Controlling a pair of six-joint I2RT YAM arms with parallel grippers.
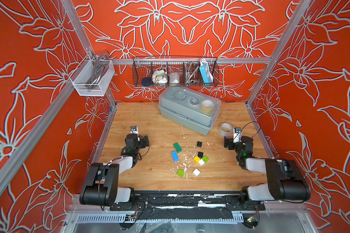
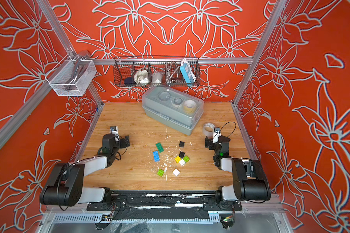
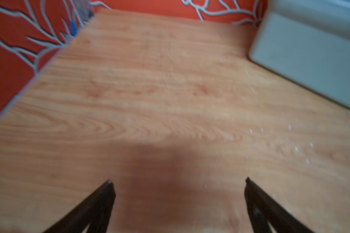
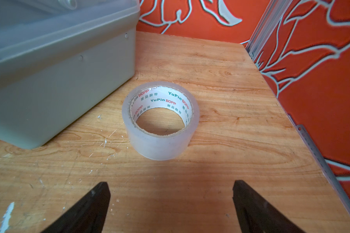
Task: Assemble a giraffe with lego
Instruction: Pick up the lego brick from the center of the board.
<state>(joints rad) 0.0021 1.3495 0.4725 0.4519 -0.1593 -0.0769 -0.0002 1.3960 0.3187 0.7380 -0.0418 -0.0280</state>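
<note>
We're hovering at the tabletop's side edges, left gripper and right gripper both gaping wide, empty. The lego is lying loose mid-tabletop. We're probably best starting on the lone white brick, descending squared to its sides.
</note>
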